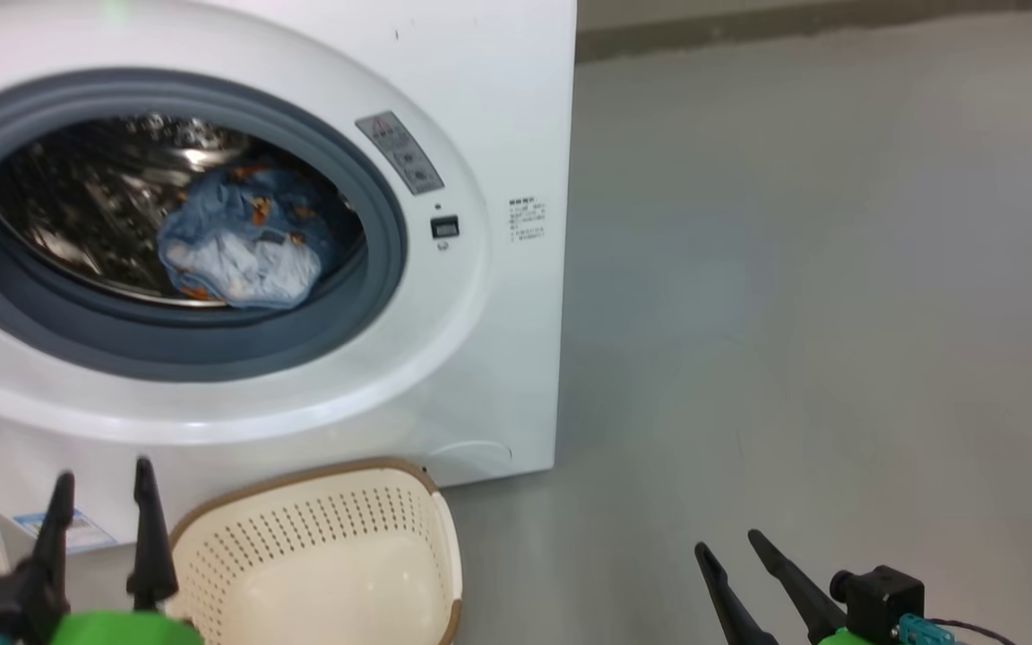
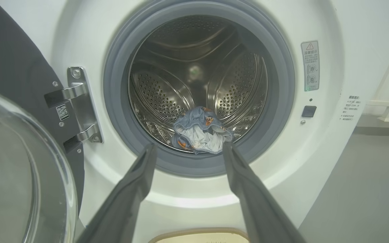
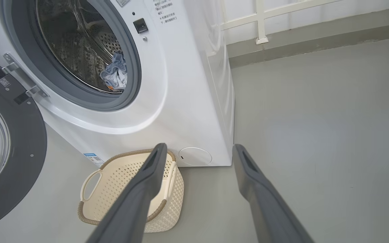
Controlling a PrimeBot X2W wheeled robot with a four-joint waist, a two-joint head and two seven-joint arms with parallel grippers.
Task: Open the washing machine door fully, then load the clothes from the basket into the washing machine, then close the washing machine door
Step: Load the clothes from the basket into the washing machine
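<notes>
The clothes [image 1: 243,237], soft blue garments printed with orange figures around a pale piece, are lying bunched at the front of the perforated steel drum [image 2: 194,67] of the big white front-loading washing machine [image 1: 498,107]. The small cream perforated plastic basket [image 1: 301,528] is sitting empty at its foot. The large round door [image 3: 22,145], dark grey inside with a clear glass bowl, is standing wide open on its hinge [image 2: 79,104], off to the robot's left. The left gripper [image 1: 102,475], fingers apart and holding nothing, is hovering near it. The right gripper [image 1: 728,542], likewise spread and empty, is hanging well apart, so closing is probably falling to the left arm
</notes>
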